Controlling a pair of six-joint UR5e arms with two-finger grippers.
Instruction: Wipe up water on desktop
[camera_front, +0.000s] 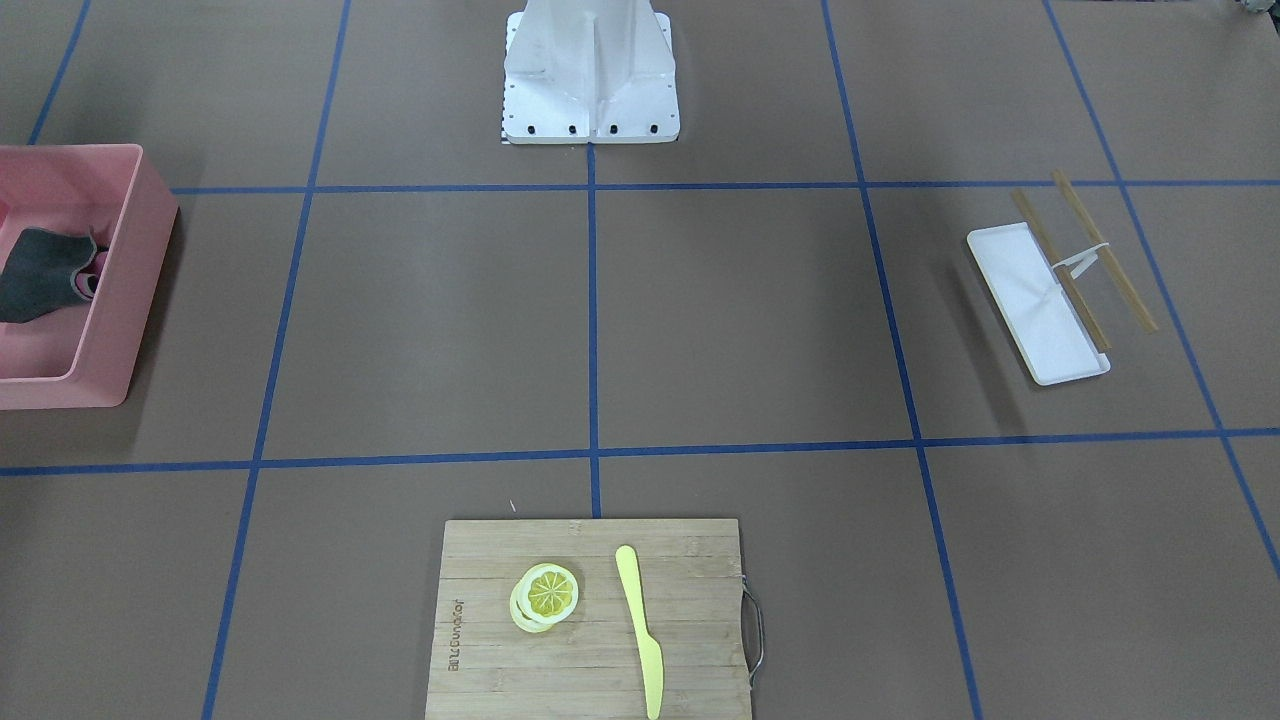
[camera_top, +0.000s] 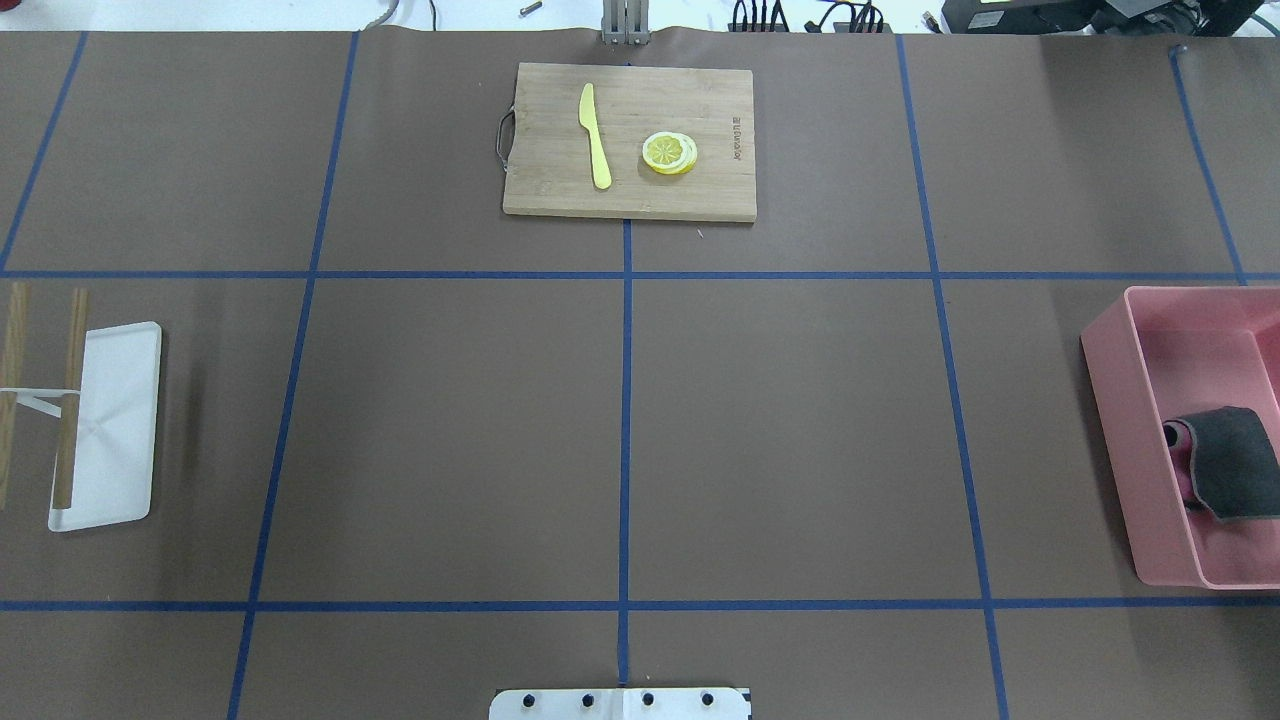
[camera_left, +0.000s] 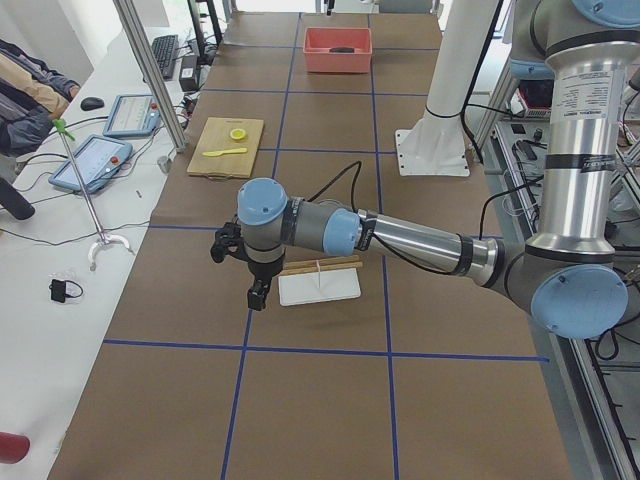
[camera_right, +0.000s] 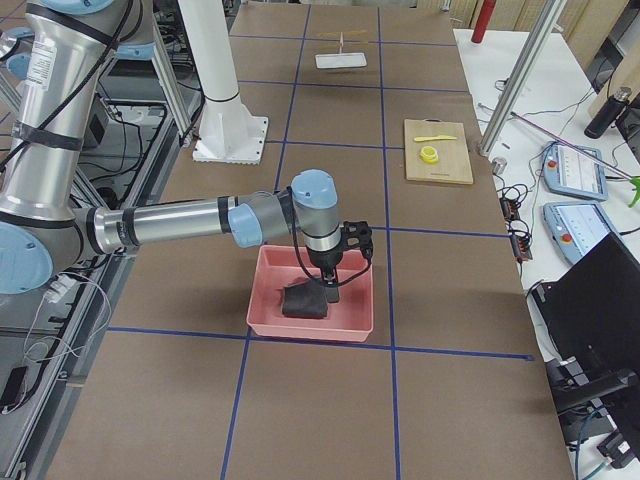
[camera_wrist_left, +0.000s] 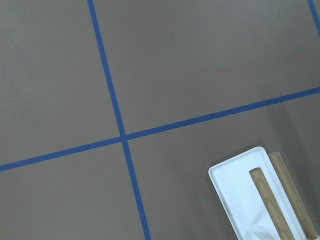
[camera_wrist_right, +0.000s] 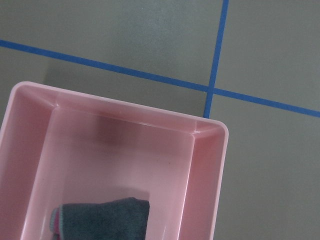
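The brown desktop (camera_top: 780, 420) with its blue tape grid fills the views; I see no wet patch on it. A folded dark grey cloth (camera_top: 1225, 475) lies in a pink bin (camera_top: 1110, 400) on the robot's right. My right gripper (camera_right: 332, 288) hangs over that bin, high above the cloth (camera_right: 303, 300). My left gripper (camera_left: 257, 285) hangs above the desktop beside a white tray (camera_left: 320, 287). Both grippers show only in the side views, so I cannot tell whether they are open or shut. The wrist views show no fingers.
A bamboo cutting board (camera_top: 700, 195) with a yellow knife (camera_top: 593, 135) and lemon slices (camera_top: 670, 153) lies at the far middle. The white tray (camera_top: 125, 420) holds a wooden-rod rack (camera_top: 68, 400) at the left. The robot's base plate (camera_front: 590, 125) stands at the near middle.
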